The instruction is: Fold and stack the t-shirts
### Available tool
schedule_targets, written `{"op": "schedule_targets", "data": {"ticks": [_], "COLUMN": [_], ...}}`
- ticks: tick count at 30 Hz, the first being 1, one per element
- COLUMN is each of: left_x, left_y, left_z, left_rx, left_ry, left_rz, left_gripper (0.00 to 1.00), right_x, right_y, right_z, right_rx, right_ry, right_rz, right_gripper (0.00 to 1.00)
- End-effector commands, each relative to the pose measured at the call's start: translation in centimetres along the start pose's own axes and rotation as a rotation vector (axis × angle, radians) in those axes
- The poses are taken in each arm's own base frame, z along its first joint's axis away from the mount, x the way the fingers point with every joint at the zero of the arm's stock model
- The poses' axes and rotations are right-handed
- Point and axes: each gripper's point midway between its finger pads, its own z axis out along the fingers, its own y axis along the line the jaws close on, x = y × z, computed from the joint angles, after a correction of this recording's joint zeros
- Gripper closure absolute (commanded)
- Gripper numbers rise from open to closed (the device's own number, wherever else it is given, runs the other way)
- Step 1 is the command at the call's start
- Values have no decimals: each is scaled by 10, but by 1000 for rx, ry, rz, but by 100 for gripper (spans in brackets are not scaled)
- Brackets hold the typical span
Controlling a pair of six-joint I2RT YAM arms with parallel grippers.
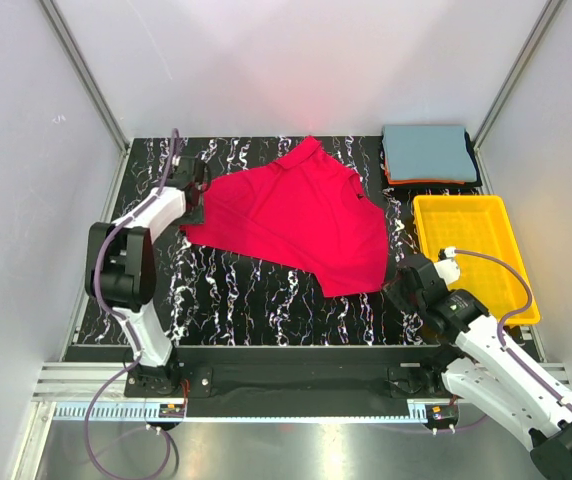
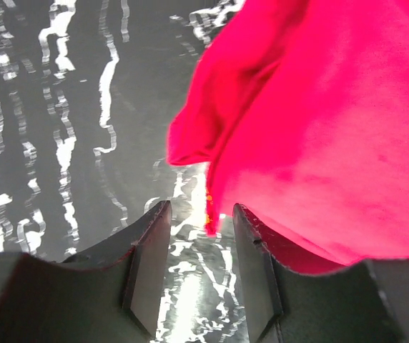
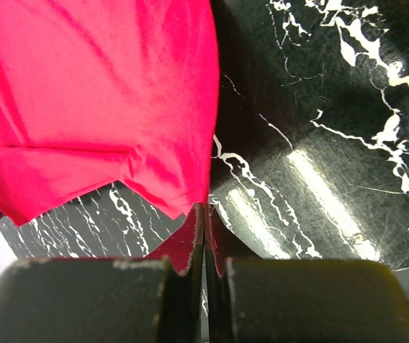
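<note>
Crimson t-shirt (image 1: 301, 220) lies spread on the middle of the table (image 1: 246, 305), its long axis slanting from the left edge by the left pincer (image 1: 194, 197) to the near-right corner, where the right pincer (image 1: 402, 284) is clenched on the cloth. The left pincer stands released, a hem corner hanging just ahead of its gap, so that side, I'd judge, must close next. The cloth is bright, thin and lightly rumpled.
</note>
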Motion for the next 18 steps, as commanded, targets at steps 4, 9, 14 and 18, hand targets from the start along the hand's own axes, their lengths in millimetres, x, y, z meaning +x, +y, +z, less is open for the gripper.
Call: {"op": "schedule_targets", "data": {"ticks": [4, 9, 14, 18], "left_x": [-13, -7, 21, 28], "left_y": [2, -3, -14, -13], "left_z": [-25, -31, -10, 3], "left_rx": [150, 201, 154, 99], "left_ry": [-61, -60, 23, 61], "left_rz": [-97, -63, -28, -58], "left_gripper": [54, 53, 55, 56], "right_x": [2, 0, 2, 4], "right_y": [5, 9, 13, 15], "right_z": [2, 0, 0, 1], "right_rx": [-30, -48, -58, -60], "right_ry": [0, -5, 4, 20], "right_rz": [-2, 7, 9, -4], "right_gripper": [100, 100, 100, 100]}}
